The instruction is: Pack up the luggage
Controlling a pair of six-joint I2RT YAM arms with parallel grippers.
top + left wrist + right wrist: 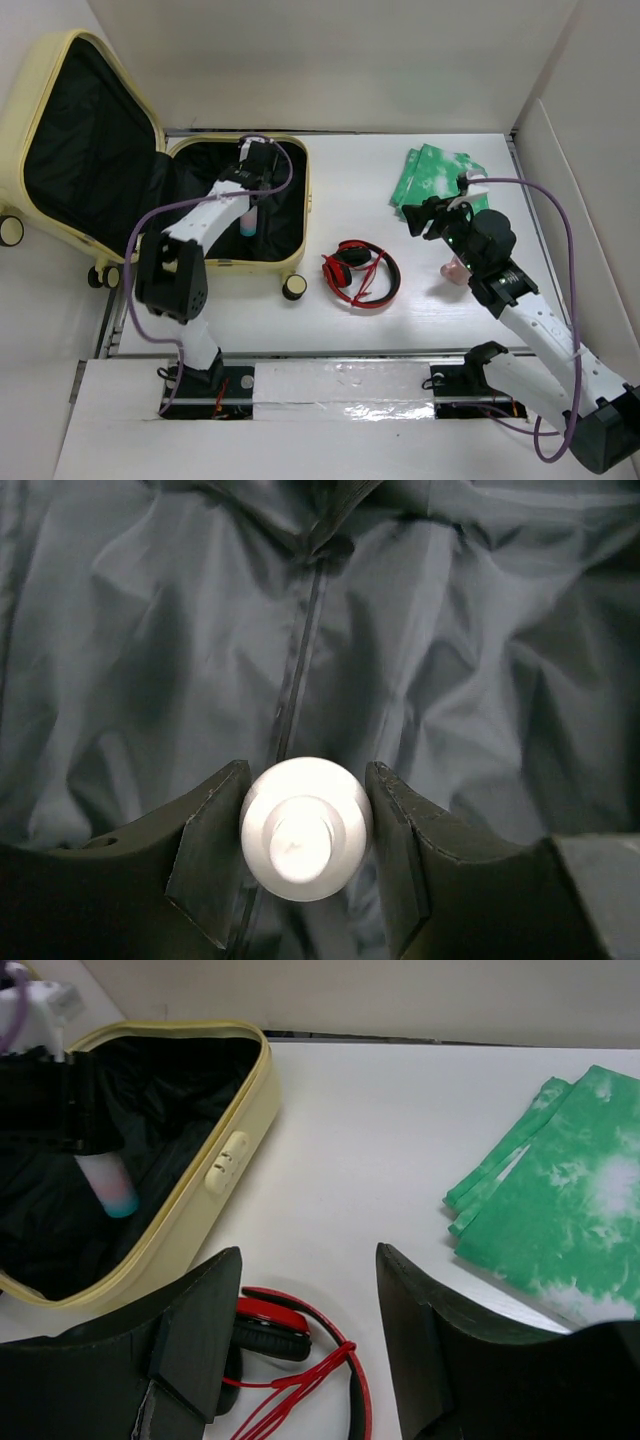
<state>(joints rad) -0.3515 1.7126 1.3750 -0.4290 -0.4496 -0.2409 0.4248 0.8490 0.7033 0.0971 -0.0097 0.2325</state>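
Your left hand (307, 785) pinches a white bottle (300, 840) by its round end, inside the open luggage (303, 205). The luggage lies flat on the desk (350, 190) directly beneath that hand. Your right hand (310, 1255) is spread and empty near the green cloth. Hazard: the bottle hangs upright, teal end down. Released from here, it would probably topple and roll across the slack black lining (150, 630). The purple cable (150, 215) may also catch the shell's rim when you withdraw. The luggage's long axis appears to run from the wheels, behind the left hand along its arm, to the end ahead of it. The lid stands open to that hand's left.
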